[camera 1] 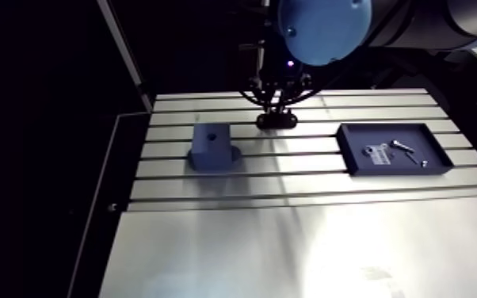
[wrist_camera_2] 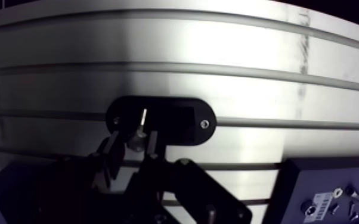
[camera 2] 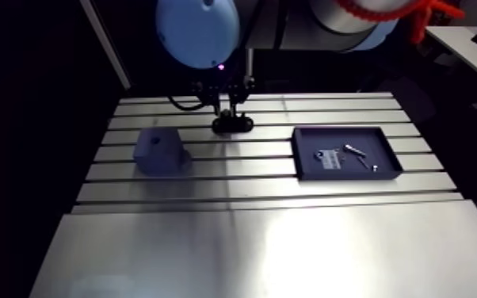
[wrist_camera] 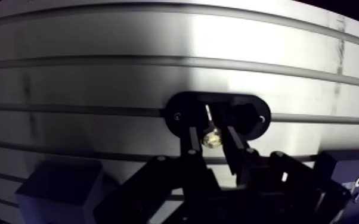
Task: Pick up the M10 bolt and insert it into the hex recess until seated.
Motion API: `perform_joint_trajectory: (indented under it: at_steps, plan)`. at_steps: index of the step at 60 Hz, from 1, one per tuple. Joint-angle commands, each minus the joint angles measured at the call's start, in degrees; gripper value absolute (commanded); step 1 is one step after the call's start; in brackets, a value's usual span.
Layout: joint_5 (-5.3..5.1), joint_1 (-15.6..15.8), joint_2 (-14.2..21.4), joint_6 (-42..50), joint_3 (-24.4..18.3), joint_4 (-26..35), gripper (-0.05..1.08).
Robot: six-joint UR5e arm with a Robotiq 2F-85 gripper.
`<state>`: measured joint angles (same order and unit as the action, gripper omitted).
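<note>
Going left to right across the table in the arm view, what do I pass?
Dark block with a hole → black oval plate, with the gripper open around the bolt over it → dark tray of small parts.

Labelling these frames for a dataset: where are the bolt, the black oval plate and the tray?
bolt (wrist_camera: 210,139), wrist view, on its shiny, thicker end.
black oval plate (wrist_camera_2: 202,113), wrist view, on its rounded end.
tray (camera 2: 317,139), arm view, on a bare patch of its floor.

Hand (camera 1: 277,109) over black oval plate (camera 1: 278,121)
</note>
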<state>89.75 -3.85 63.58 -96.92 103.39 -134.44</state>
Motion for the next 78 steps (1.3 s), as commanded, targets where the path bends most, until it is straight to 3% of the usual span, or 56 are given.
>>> perform_joint_trajectory:
  at_steps: [1, 42, 59, 78]
  plan:
    - [0.03, -0.02, 0.0, -0.15, -0.16, 0.0, 0.66]
    - [-0.06, -0.02, 0.09, -0.85, 0.0, 0.0, 0.72]
    - [-0.65, 0.07, 0.78, -0.86, -0.93, 0.16, 0.75]
    - [-0.57, 0.16, 4.05, -1.1, -4.46, 4.06, 0.75]
